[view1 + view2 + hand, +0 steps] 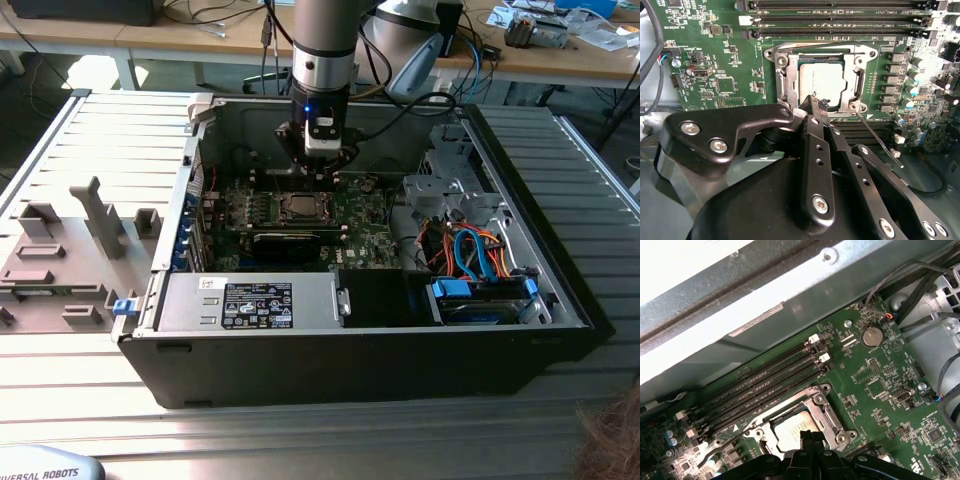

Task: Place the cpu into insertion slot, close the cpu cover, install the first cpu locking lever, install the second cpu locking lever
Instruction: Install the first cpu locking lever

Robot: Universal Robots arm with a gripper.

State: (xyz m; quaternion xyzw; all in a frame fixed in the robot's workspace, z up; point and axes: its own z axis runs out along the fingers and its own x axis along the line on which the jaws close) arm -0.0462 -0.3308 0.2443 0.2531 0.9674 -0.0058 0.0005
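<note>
The exterior view looked down on the open case [400,360]; both wrist views faced the socket [820,82] closely.

Arm [322,45] stands vertical, wrist pointing straight down. Tool [812,102] fingers are pressed together, tips meeting with nothing between them.

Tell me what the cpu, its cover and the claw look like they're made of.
cpu: likely metal, with a pale matte silver-grey top. cpu cover: apparently bare steel, a thin frame with bright glints. claw: black, semi-gloss, bolted with silver screws; metal or hard plastic, unclear.
</note>
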